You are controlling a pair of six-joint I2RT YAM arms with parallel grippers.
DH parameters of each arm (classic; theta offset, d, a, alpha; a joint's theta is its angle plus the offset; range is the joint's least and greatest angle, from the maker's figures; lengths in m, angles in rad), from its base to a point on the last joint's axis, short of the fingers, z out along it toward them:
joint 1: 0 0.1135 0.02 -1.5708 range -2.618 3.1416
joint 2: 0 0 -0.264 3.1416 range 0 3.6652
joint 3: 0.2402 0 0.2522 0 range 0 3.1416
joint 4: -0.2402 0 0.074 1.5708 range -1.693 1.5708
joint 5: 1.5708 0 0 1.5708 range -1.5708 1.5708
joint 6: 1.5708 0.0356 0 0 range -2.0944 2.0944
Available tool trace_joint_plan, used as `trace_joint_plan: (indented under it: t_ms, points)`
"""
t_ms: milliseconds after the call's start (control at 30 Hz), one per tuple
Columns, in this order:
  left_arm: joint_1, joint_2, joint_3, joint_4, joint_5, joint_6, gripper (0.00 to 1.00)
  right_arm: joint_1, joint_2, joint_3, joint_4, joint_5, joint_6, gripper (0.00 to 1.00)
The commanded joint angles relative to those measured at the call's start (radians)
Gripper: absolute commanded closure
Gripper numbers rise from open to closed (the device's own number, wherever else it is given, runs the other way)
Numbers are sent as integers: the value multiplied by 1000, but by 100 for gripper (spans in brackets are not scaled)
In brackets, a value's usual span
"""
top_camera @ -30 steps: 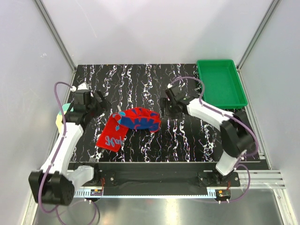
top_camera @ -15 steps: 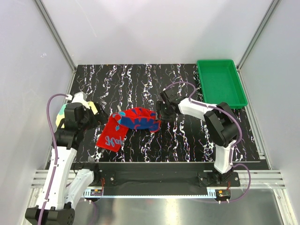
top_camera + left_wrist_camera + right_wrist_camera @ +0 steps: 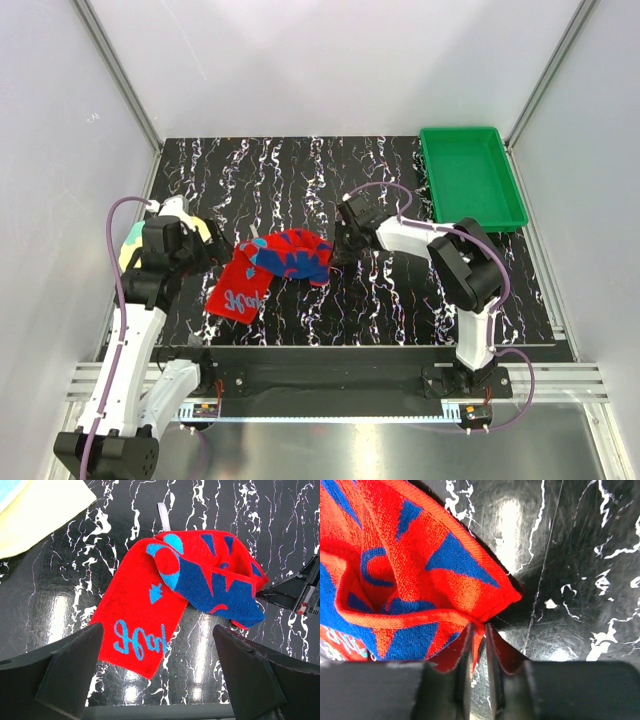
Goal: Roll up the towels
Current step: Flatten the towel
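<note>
The red towel with blue blotches (image 3: 280, 262) lies crumpled and partly folded over itself on the black marbled table; its flat end with blue script (image 3: 137, 640) points toward the near edge. My right gripper (image 3: 336, 252) is at the towel's right end, its jaws pinched shut on a fold of the red edge (image 3: 479, 630). My left gripper (image 3: 206, 248) stands wide open just left of the towel, with the towel's flat end in view between its fingers (image 3: 160, 680). The pale yellow towel (image 3: 130, 250) lies at the table's left edge behind the left arm; one corner shows (image 3: 35, 510).
A green plastic tray (image 3: 470, 180) sits at the back right corner. White enclosure walls stand close on both sides. The right gripper's dark fingers (image 3: 295, 592) show at the right edge of the left wrist view.
My right gripper moved left onto the towel's right end and closed on its edge. My left gripper shifted a little toward the near edge and stayed open.
</note>
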Motion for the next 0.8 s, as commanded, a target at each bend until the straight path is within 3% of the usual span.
trace_joint_plan:
  t_ms: [0,167,367,767]
  points:
    - [-3,6,-4,28,18,18,1,18,-4,-58,12,-11,25,83]
    - [-3,17,-2,27,22,18,1,27,16,-91,70,-42,49,100]
    - [-3,19,-4,27,17,17,1,39,-69,-112,107,-36,54,100]
    - [-3,22,-7,30,20,18,1,44,-419,-77,-53,70,14,100]
